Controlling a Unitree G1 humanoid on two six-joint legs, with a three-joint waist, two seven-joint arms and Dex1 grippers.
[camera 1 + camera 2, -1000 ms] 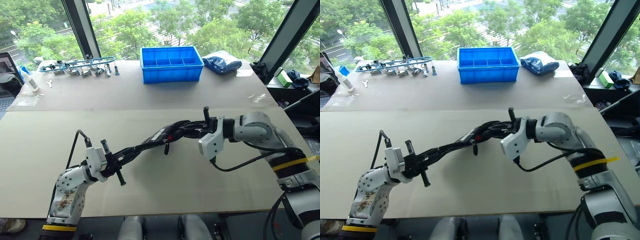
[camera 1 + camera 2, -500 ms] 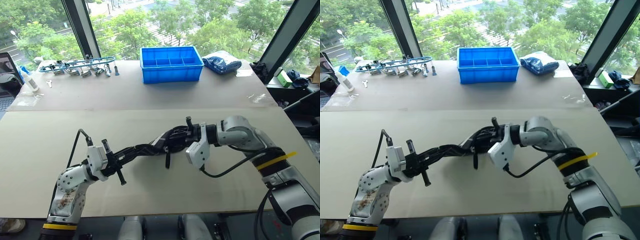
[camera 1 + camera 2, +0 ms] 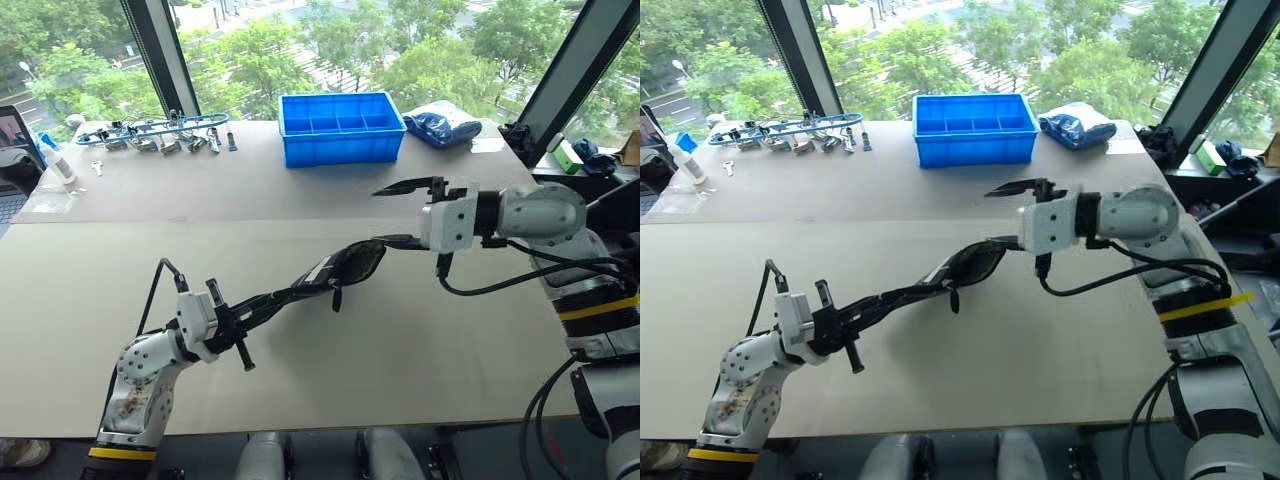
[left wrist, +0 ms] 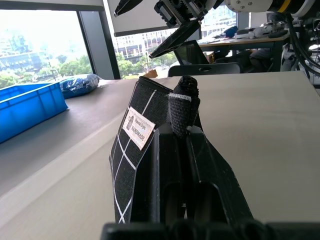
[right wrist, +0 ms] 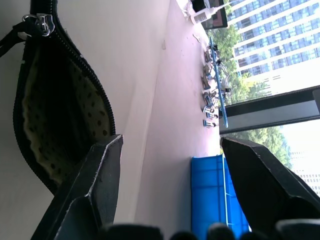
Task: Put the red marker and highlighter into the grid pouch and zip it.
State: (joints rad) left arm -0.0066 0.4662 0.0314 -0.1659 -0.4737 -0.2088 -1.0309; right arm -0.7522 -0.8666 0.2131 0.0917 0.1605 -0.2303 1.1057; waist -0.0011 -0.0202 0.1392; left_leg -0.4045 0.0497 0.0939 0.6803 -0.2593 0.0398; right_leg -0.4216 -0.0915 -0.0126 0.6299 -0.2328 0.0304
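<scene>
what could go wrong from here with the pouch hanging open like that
1. The grid pouch is held at one end alone, by the left gripper; its far end hangs unsupported and could sag or twist.
2. The pouch mouth gapes, its zipper slider at one end; anything inside could slide out if it tips.
3. The right gripper is open beside the mouth, gripping nothing, so it may have to find the slider again.

Grid pouch [image 3: 335, 273] contents hidden; marker, highlighter possibly inside.
</scene>
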